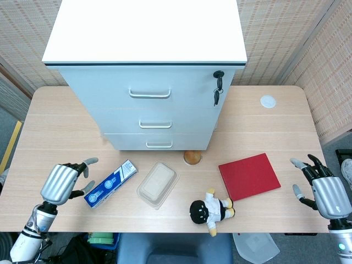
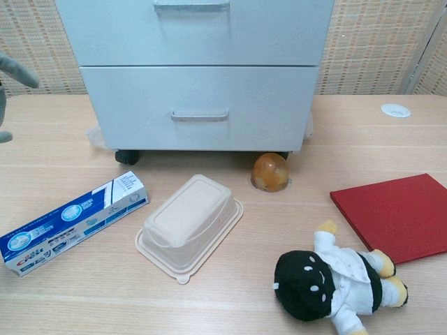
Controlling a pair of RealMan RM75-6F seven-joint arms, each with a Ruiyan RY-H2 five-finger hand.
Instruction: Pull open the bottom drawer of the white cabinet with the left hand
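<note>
The white cabinet point(image 1: 148, 71) stands at the back middle of the table, all drawers closed. Its bottom drawer point(image 1: 157, 142) carries a small metal handle point(image 1: 159, 144), seen closer in the chest view as the bottom drawer point(image 2: 199, 108) with its handle point(image 2: 200, 116). My left hand point(image 1: 61, 182) hovers over the table's front left, fingers spread and holding nothing, well left of and in front of the drawer; only its fingertips point(image 2: 12, 71) show at the chest view's left edge. My right hand point(image 1: 324, 191) is open off the table's right front edge.
A blue toothpaste box point(image 1: 111, 183) lies just right of my left hand. A beige lidded container point(image 1: 158, 184), a brown round object point(image 1: 192, 157), a doll point(image 1: 212, 210) and a red book point(image 1: 249, 176) lie in front of the cabinet. Keys point(image 1: 218, 88) hang from the lock.
</note>
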